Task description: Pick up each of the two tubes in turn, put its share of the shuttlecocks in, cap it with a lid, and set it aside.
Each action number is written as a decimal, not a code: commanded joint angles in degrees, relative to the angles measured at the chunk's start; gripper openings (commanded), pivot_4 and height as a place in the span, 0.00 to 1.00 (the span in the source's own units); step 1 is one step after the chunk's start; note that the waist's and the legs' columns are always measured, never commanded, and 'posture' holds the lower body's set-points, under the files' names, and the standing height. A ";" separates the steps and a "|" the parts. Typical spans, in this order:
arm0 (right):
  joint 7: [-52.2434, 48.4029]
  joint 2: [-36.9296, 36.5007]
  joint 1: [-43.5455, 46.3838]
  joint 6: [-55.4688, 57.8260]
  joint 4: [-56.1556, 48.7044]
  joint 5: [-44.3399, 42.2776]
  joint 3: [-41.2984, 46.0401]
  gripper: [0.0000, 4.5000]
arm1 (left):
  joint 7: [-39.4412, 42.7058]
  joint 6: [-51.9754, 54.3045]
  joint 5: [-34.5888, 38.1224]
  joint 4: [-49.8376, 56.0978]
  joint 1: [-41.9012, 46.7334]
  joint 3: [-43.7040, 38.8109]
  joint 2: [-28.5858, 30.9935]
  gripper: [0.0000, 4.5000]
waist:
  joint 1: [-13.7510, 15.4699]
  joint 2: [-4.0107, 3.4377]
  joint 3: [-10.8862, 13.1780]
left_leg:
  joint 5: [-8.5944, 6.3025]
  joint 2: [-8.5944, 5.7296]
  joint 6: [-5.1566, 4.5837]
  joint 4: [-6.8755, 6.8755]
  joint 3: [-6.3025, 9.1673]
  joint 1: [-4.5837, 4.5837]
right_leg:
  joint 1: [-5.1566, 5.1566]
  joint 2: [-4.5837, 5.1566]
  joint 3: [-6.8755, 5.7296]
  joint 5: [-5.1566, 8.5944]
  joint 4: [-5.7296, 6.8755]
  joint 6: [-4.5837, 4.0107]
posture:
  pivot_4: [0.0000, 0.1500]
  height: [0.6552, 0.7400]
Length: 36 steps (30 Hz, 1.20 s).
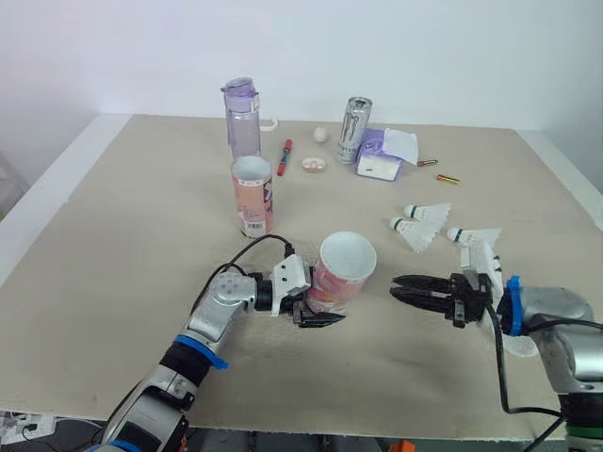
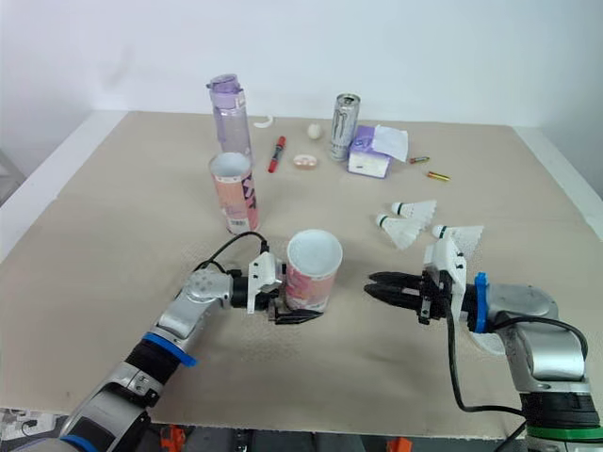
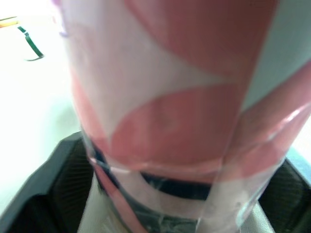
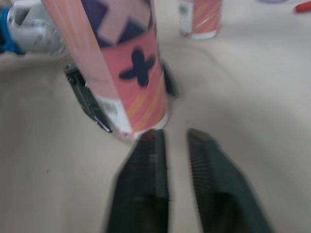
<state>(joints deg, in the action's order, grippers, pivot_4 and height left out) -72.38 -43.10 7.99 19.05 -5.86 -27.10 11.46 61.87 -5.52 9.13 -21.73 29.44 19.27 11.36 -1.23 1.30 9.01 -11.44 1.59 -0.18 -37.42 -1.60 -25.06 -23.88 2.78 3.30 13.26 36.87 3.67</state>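
A beige bench [image 1: 141, 235] is filling most of the frame. In the lower centre, the left tool [image 1: 325, 315] is clamping a pink patterned shuttlecock tube [image 1: 341, 273] near its base, one black finger on each side. The tube is leaning, with its open mouth facing up towards the camera. As far as its white inside is showing, it is looking empty. Just right of it, the right tool [image 1: 400, 285] is pointing at the tube's base. Its fingers are sitting a narrow gap apart and holding nothing.

A second pink tube [image 1: 252, 196] is standing upright in the centre left of the frame, also open at the top and uncapped. Three white shuttlecocks are lying on the bench at centre right, well apart from both tubes: one [image 1: 426, 213] higher up, one [image 1: 413, 234] just below it, and one [image 1: 476, 235] to the right, near the right tool's wrist.

So the task is looking barely started. The first tube is being held, but no shuttlecock is loaded, no lid is on, and nothing is set aside.

Some things are hard to make out. Whether the held tube's base is touching the bench or hanging just above it cannot be told. The bottoms of both tubes are hidden from above. A white lid is partly hidden under the right arm at the lower right; a small round object [image 1: 314, 165] in the upper centre looks like a ball. A purple water bottle [image 1: 241, 118], a drinks can [image 1: 354, 130] and a tissue pack [image 1: 386, 155] are standing along the upper edge.
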 commanded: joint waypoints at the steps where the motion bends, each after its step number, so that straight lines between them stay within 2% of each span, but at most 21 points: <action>1: -0.86 1.67 -0.28 -5.15 1.11 0.83 -2.10 0.61 | 1.08 -1.63 0.95 0.71 0.42 -1.46 0.44 1.00 | 0.04 0.03 0.02 | 0.00 0.01 0.00 0.00 0.02 -0.01 | 0.00 -0.03 0.00 0.01 0.00 0.00 | 1.00 1.00; 2: -1.04 2.20 -0.37 -5.97 1.49 1.07 -2.89 0.70 | 1.29 -1.76 1.15 1.06 0.38 -1.58 0.61 1.00 | 0.04 0.03 0.02 | 0.00 0.03 0.00 0.01 0.04 -0.01 | 0.02 -0.08 0.01 0.08 0.00 -0.01 | 1.00 1.00; 3: -1.15 2.58 -0.41 -6.86 1.93 1.30 -3.62 0.84 | 1.52 -1.91 1.29 1.41 0.32 -1.68 0.74 1.00 | 0.05 0.03 0.02 | -0.01 0.04 0.01 0.04 0.05 -0.02 | 0.01 -0.13 0.05 0.13 0.00 -0.02 | 1.00 1.00; 4: -1.37 2.80 -0.44 -7.47 2.23 1.39 -4.20 0.93 | 1.70 -1.95 1.38 1.70 0.24 -1.78 0.85 1.00 | 0.05 0.03 0.02 | -0.01 0.04 0.01 0.06 0.05 -0.03 | 0.00 -0.14 0.07 0.15 0.00 -0.01 | 1.00 1.00; 5: -1.66 3.09 -0.49 -8.30 2.46 1.55 -4.86 0.98 | 2.05 -1.83 1.64 2.24 0.10 -1.94 1.09 1.00 | 0.05 0.03 0.02 | -0.01 0.04 0.02 0.09 0.05 -0.03 | 0.00 -0.16 0.09 0.16 0.00 0.00 | 1.00 1.00; 11: -1.19 5.06 0.88 -10.10 3.62 1.87 -7.63 0.98 | 4.72 -0.48 3.48 6.77 -1.39 -3.10 3.93 1.00 | 0.05 0.03 0.02 | -0.07 0.05 0.10 0.12 0.09 -0.03 | 0.00 -0.20 0.12 0.08 0.02 0.11 | 1.00 1.00; 22: 2.87 11.46 3.82 -13.86 4.68 4.47 -13.05 0.98 | 8.75 8.44 11.41 19.84 -6.82 -7.55 12.37 1.00 | 0.04 0.03 0.03 | -0.07 0.20 0.11 0.07 0.09 0.01 | 0.00 -0.34 0.12 0.20 0.10 -0.08 | 1.00 1.00; 36: 6.28 17.02 7.32 -15.63 7.00 6.13 -16.77 0.98 | 8.92 9.31 13.05 24.18 -11.39 -10.86 18.19 1.00 | 0.04 0.03 0.03 | -0.06 0.24 0.11 0.03 0.06 0.03 | 0.00 -0.36 0.13 0.18 0.14 -0.12 | 1.00 1.00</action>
<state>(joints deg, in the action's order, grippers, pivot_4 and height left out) -66.45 -26.55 14.31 4.49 1.57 -20.97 -4.85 70.64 3.92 20.80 -0.25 18.22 10.01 28.88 -1.19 1.33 9.03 -11.51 1.83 -0.06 -37.39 -1.54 -25.02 -23.88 2.42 3.43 13.44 37.01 3.55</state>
